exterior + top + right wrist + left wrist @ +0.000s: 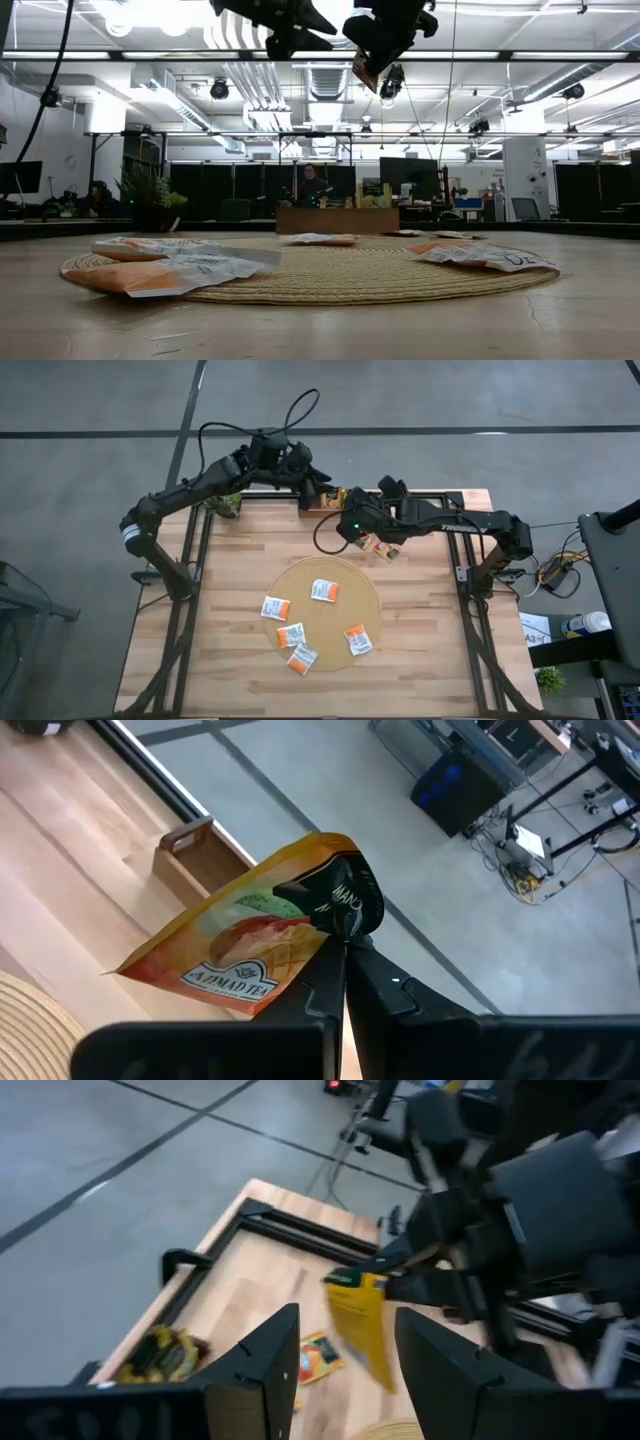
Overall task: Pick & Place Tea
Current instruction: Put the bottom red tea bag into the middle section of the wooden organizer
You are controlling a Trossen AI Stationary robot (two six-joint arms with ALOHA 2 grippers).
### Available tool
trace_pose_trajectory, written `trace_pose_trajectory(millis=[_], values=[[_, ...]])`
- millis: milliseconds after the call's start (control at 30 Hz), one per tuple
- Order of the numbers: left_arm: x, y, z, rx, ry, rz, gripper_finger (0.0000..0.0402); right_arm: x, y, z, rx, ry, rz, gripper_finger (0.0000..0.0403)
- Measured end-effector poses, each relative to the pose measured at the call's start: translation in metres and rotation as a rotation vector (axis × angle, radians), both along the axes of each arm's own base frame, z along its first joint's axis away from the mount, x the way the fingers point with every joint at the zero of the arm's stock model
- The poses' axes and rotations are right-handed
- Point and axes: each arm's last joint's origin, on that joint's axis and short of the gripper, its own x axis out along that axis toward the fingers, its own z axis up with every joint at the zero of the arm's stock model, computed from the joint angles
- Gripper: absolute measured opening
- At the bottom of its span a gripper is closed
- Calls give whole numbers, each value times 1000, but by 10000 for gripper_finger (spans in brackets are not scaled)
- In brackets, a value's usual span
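Right gripper (343, 935): raised above the far part of the table, just beyond the mat's far edge; jaws pinched closed on one orange and yellow square tea sachet (245, 935), which hangs tilted in the air, off the table.
Held sachet, other views: seen edge-on between the fingers from the left wrist camera (362, 1320); in the low view it shows as a small orange patch (364, 68) under the dark gripper near the ceiling line.
Left gripper (345, 1360): up over the far edge of the table, left of the right gripper; jaws parted, nothing between them.
Round tan woven mat (365, 582): centre of the light wooden table (240, 550).
Sachets on mat: five white and orange tea sachets, lying flat and apart, one far (324, 590), one left (276, 607), one near-centre (291, 634), one at the near rim (302, 658), one right (358, 639).
Small brown wooden tray (328, 501): at the table's far edge, partly under the left arm.
Green and yellow bundle (226, 505): far-left corner of the table; what it is I cannot tell.
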Motion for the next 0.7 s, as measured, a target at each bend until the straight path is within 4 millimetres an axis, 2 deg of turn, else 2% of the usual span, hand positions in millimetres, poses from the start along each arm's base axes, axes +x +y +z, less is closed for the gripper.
trace_pose_trajectory(millis=[400, 700], values=[[11, -15, 1, 1, -50, -69, 158, 1, 0, 0, -4, 45, 51, 8], [22, -22, -13, -25, -16, -55, 158, 1, 0, 0, -5, 47, 54, 8]])
